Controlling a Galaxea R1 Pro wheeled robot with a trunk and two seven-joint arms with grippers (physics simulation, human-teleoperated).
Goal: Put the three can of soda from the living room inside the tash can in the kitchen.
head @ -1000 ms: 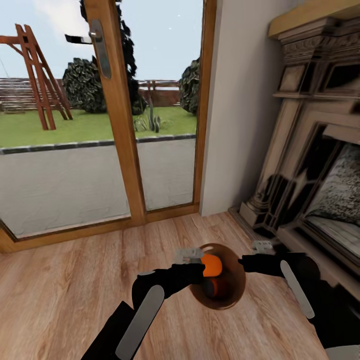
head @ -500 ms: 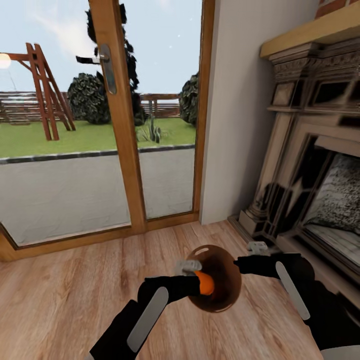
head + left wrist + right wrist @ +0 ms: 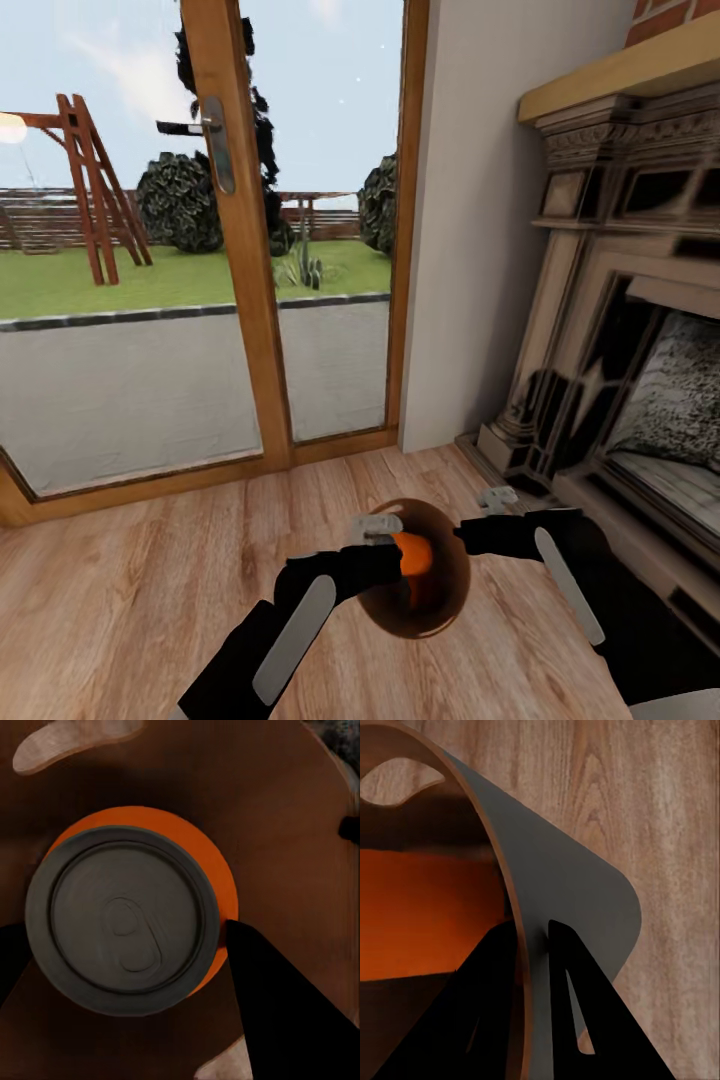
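Flanking bin (image 3: 440,620): fireplace (image 3: 620,330) right, glass door (image 3: 200,250) ahead.

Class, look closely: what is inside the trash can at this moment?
An orange soda can, gripped by the left tool, sits inside the trash can. That can and the arm cover much of the bin's bottom, so other contents cannot be judged.

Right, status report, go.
Left pincer shut on orange soda can, inside bin mouth. Right pincer clamped on trash can wall, one finger inside, one outside. Bin held up off living-room floor. Nothing in the way.
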